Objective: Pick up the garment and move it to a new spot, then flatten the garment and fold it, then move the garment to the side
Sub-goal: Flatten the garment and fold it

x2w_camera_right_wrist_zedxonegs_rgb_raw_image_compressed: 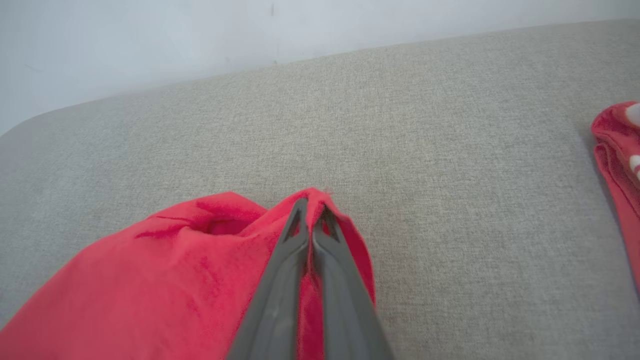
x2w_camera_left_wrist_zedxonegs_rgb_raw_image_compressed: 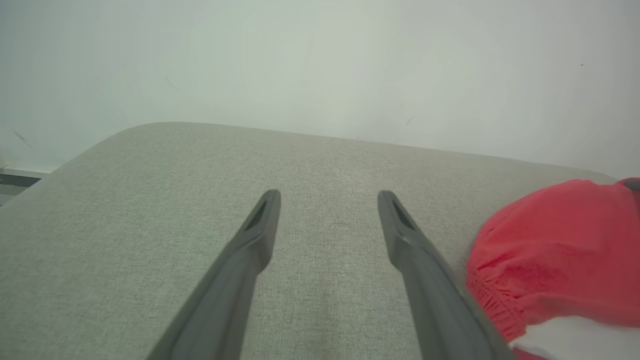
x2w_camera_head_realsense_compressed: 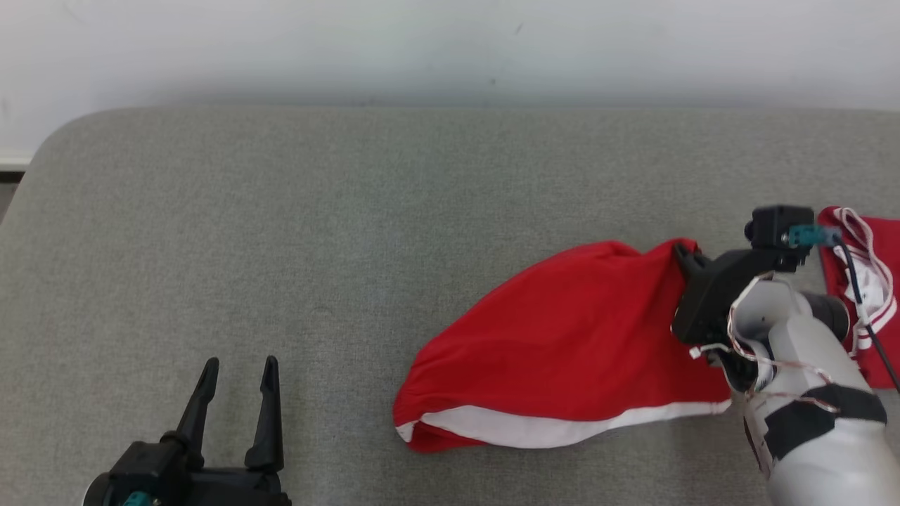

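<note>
Step 1, the pick-up: R gripper has its jaws clamped on a fold at the garment's top edge. Cloth not yet lifted, by the look. Next move, I'd say: raise it w/o losing that small pinch, then carry it left toward the bare middle of the cushion. L gripper sits at lower left, jaws wide apart, nothing in them, off to the garment's left. Garment: red, white band along the near hem, bunched & puffed, lying right of centre. Another red-white piece lies at far right, apart from it.
</note>
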